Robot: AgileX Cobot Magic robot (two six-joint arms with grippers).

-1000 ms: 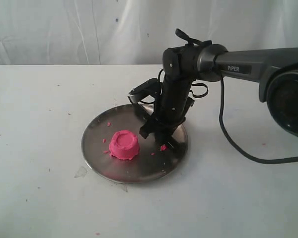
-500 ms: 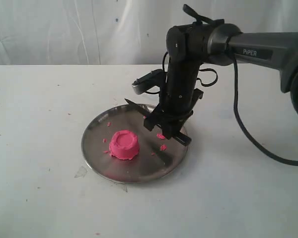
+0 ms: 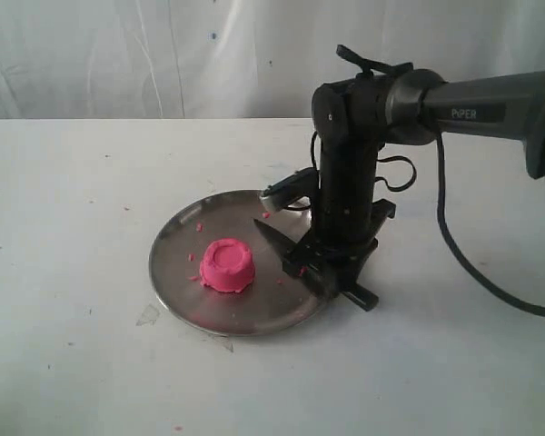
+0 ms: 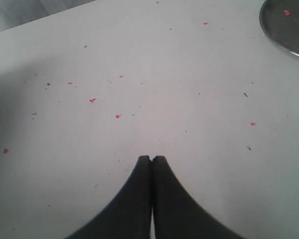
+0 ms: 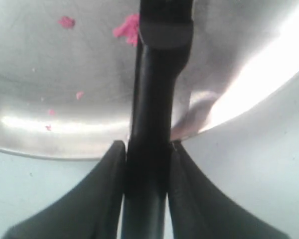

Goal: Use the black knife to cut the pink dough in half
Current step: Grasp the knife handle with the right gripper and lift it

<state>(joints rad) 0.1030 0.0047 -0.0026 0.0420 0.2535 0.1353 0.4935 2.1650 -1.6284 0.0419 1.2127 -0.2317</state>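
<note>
Plate [image 3: 254, 307] holds whole pink dough [image 3: 227, 264]; right jaws grip black knife [image 3: 274, 241], left jaws pressed together

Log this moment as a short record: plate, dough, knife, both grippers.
steel plate: on the white table, pink crumbs scattered on it
pink dough: one uncut lump on the plate, apart from the blade
black knife: clamped by its handle, blade pointing over the plate beside the dough
right gripper: shut on the black knife
left gripper: shut, empty, above the table off the plate
</note>
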